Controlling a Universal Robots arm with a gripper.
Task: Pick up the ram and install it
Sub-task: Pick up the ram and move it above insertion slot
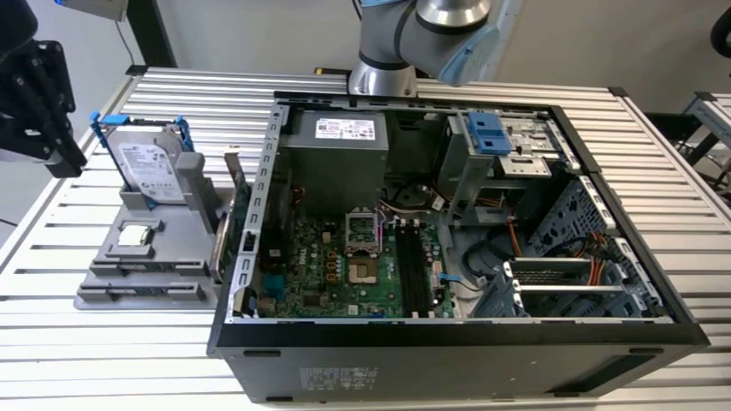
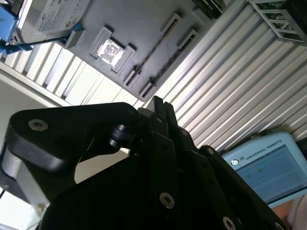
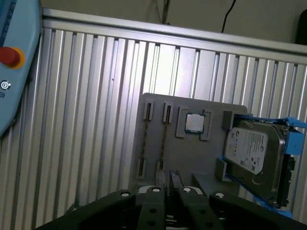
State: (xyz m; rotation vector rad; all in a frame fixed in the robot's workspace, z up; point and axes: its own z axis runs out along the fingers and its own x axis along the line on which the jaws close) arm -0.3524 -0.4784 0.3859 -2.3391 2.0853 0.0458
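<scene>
The ram (image 3: 163,140) is a long thin dark stick seen edge-on, standing between clips on the grey holder (image 3: 201,158); it also appears in the second wrist view (image 2: 152,49). In the exterior view the holder (image 1: 115,295) lies on the table to the left of the open computer case (image 1: 457,342). My black gripper (image 1: 57,158) hangs above the table at the exterior view's left, beside and higher than the holder. Its fingers look shut with nothing between them in both wrist views (image 3: 169,176) (image 2: 158,103). It is well apart from the ram.
A silver hard drive in a blue bracket (image 1: 149,167) and a small square CPU chip (image 1: 137,234) sit on the holder. The case holds the motherboard with black slots (image 1: 409,270). A teach pendant (image 2: 264,165) is held by a person at the edge of the slatted metal table (image 1: 115,360).
</scene>
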